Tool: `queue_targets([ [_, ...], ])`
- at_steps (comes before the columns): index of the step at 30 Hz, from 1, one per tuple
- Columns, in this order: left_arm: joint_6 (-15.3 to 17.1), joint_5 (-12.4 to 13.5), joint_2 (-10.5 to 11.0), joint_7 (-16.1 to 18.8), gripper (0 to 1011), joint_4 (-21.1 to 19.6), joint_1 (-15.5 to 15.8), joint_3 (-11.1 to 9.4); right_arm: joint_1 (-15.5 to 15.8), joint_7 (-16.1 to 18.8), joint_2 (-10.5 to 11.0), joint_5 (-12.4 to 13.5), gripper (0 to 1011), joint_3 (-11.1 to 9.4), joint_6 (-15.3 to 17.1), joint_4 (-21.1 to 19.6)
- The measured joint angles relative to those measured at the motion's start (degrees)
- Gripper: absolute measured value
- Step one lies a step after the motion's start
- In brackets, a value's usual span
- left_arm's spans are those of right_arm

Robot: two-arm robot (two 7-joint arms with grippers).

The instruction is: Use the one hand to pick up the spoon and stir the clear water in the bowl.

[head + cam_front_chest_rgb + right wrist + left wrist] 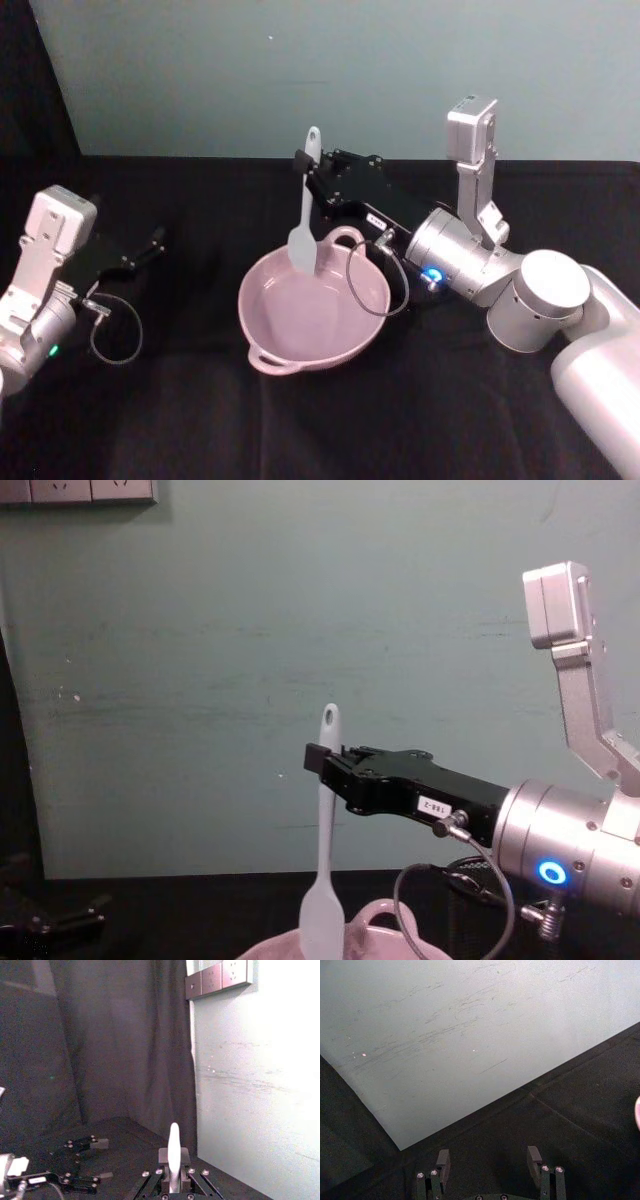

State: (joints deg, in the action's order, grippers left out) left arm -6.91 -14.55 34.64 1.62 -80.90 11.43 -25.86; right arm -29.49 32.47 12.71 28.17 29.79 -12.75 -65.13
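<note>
black two-finger right gripper (305, 168) clamped on long slim white spoon (303, 215), spoon upright, blade low over far side of wide pale pink glossy bowl (250, 310), left gripper (152, 242) parked left, fingers apart

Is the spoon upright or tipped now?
Upright. The right gripper holds the spoon near its handle's top, blade pointing down over the bowl.

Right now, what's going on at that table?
The right gripper has its jaws shut on the handle of a white spoon, holding it upright with the blade down over the far side of the pink bowl. I cannot tell whether the blade dips inside it. The left gripper is parked off to the left, jaws open.
</note>
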Motion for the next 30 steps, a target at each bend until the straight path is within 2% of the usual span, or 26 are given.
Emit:
queue_targets([
  [7, 0.0, 0.0, 0.0, 0.0, 1011, 0.0, 0.0, 0.0, 0.4, -0.2, 0.62, -1.85, 114, -0.87, -1.28, 0.49],
  [14, 0.0, 0.0, 0.0, 0.0, 1011, 0.0, 0.0, 0.0, 1.97, 0.7, 2.07, -2.58, 116, -1.93, -1.45, -1.14],
  [22, 0.0, 0.0, 0.0, 0.0, 1011, 0.0, 0.0, 0.0, 5.2, 3.65, 5.19, -1.22, 116, -2.91, 1.1, -6.52],
  [30, 0.0, 0.0, 0.0, 0.0, 1011, 0.0, 0.0, 0.0, 8.14, 5.7, 7.64, 0.63, 116, -2.52, 3.01, -11.23],
])
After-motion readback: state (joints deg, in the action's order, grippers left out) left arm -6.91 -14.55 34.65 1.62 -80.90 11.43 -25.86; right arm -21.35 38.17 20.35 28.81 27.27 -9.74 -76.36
